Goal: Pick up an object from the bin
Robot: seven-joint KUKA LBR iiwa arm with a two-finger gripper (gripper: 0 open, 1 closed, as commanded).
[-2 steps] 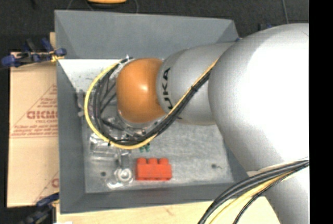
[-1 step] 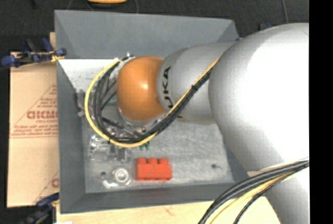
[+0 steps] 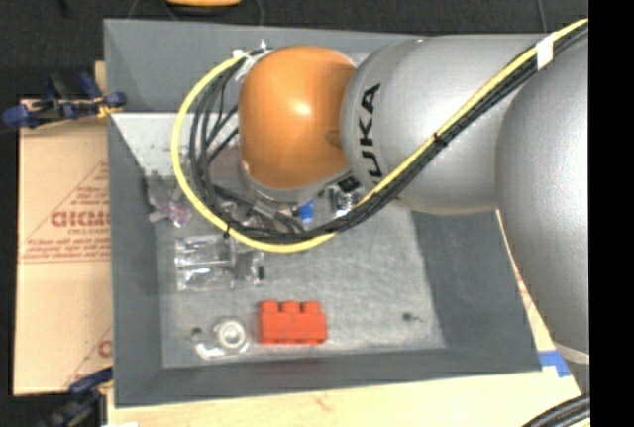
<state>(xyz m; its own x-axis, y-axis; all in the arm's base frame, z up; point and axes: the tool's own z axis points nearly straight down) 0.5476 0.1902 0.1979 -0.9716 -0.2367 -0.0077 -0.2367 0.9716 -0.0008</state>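
No pick is evident: the red brick (image 3: 292, 323) lies near the middle of the bin's (image 3: 475, 301) front side and the clear plastic piece at the left, and I cannot tell the gripper's (image 3: 263, 214) state.

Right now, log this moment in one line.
phase: arm over bin, left half | nearest: clear piece | clear of arm: red block, ring | held: cannot tell
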